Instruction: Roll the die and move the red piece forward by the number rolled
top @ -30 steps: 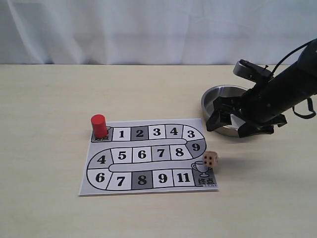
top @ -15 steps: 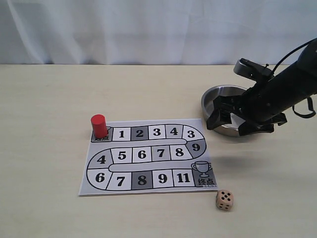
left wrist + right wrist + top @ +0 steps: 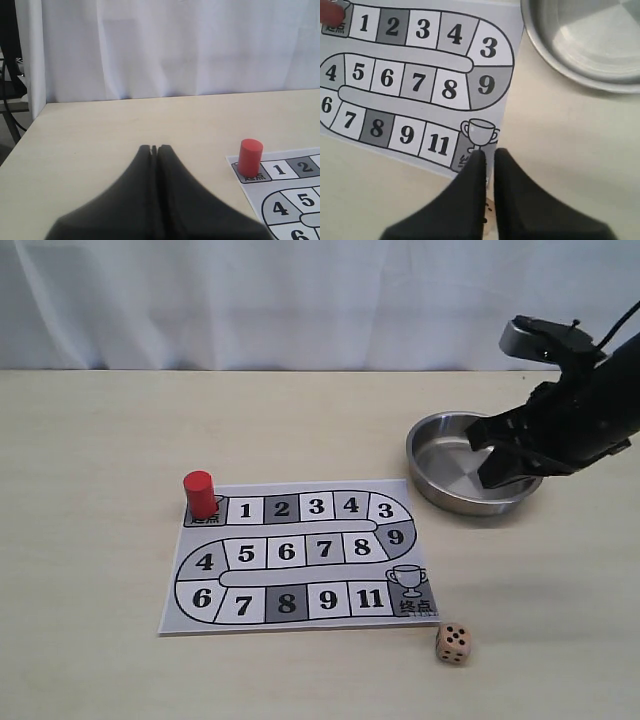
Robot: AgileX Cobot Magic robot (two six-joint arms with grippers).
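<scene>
We see one red piece (image 3: 200,493), a small plain cylinder. It stands upright on the grey start square at the far left end of the track, just beside square 1. We judge it light, rigid and smooth-sided. It is likely to tip if nudged low, so the best hold is from above, pinching the curved sides at about mid-height.

There is one die (image 3: 453,642), a pale wooden cube with black pips. It rests on the table just off the board's near right corner, close to the trophy square. Its top face looks like five, though it is small in view. We judge it hard, light and prone to roll on its rounded corners, so it should be gripped on two opposite flat faces.

One paper game board (image 3: 287,551) lies flat on the table. One empty metal bowl (image 3: 445,462) sits beyond the board's right end, well apart from the red piece.

There are two tools. The right tool (image 3: 489,159) hangs above the bowl's right side. It is nearly clenched, with only a slim gap, and holds nothing. The left tool (image 3: 154,150) shows only in its own wrist view, fully clenched and empty, high over bare table with the red piece ahead of it.
</scene>
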